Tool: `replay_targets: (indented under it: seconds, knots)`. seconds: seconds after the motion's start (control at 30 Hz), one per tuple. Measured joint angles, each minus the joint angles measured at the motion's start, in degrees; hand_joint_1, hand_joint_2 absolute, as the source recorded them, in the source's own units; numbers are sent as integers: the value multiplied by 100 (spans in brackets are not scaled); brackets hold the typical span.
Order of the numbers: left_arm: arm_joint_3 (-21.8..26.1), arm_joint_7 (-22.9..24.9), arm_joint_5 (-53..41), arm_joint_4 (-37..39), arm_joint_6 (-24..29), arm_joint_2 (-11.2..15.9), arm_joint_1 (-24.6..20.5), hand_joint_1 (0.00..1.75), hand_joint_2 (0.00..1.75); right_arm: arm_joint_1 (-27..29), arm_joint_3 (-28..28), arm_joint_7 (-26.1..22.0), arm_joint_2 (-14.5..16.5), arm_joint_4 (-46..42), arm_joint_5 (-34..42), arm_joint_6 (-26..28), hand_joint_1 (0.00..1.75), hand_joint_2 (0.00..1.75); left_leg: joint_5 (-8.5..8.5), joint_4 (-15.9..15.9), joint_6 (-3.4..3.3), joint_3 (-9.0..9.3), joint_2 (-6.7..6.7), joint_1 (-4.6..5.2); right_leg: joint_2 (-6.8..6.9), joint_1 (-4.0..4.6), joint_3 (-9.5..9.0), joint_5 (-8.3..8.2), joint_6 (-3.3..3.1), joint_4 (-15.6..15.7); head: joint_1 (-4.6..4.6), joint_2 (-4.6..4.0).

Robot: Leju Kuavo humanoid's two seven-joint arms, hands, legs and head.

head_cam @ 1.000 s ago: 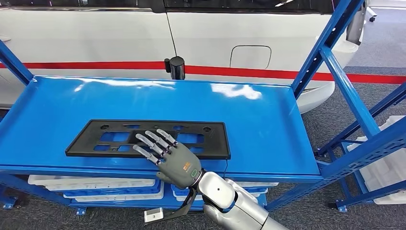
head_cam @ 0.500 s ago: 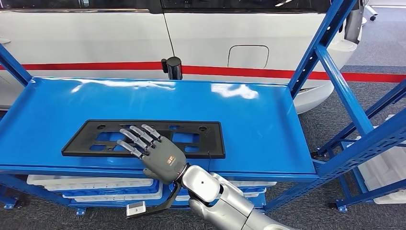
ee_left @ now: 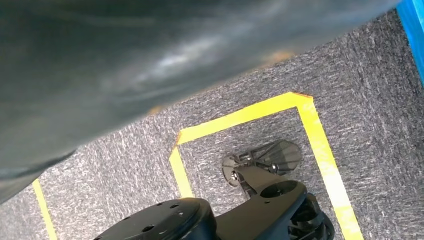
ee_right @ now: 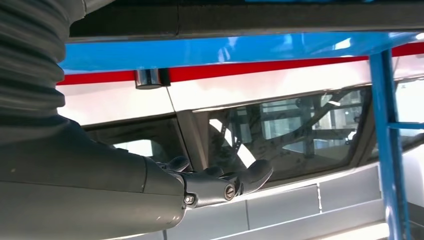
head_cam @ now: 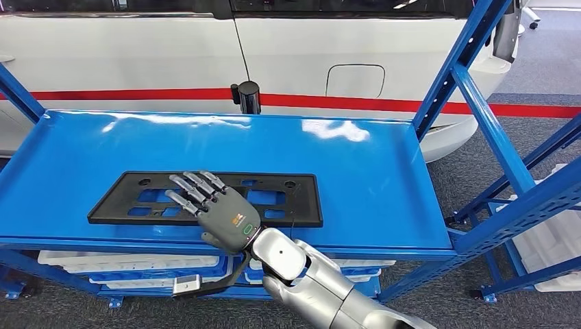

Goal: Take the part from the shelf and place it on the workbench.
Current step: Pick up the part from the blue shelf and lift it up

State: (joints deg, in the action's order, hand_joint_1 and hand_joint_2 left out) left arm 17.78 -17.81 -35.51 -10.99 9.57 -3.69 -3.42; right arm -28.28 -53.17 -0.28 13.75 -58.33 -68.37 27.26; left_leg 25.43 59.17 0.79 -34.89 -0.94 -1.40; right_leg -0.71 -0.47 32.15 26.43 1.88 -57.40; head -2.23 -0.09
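The flat black plastic plate-holder frame (head_cam: 205,199) lies near the front edge of the glossy blue metal shelf (head_cam: 370,178). The right hand (head_cam: 216,209) hovers over it, fingers spread, holding nothing. The frame looks light, stiff and thin; its front long edge probably offers the best hold.

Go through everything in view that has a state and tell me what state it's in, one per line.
black part: lying flat on the blue shelf, not lifted.
right hand: over the part's near edge, fingers spread and straight, gripping nothing.
white trays: stacked on the lower shelf level.
car fuel flap: closed.
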Motion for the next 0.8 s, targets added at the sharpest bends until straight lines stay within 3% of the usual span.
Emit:
replay_targets:
  seconds: [0.4,0.63,0.8]
  knots:
    - [80,49,-51,-4,4,-42,-108,0,0,-533,195,447,460,1395,-185,142,0,175,-1,0,0,1,1,0,0,0,-1,-1,0,-2,0,0]
    - [97,53,-51,-4,4,-43,-110,0,0,-608,263,489,563,1733,-202,159,0,175,-1,0,0,-1,1,0,0,0,1,-1,0,-1,0,0]
    - [143,69,-53,-4,4,-43,-110,0,0,-705,281,861,615,1968,-400,65,0,175,-1,0,0,1,2,0,0,0,1,-1,0,-1,0,-1]
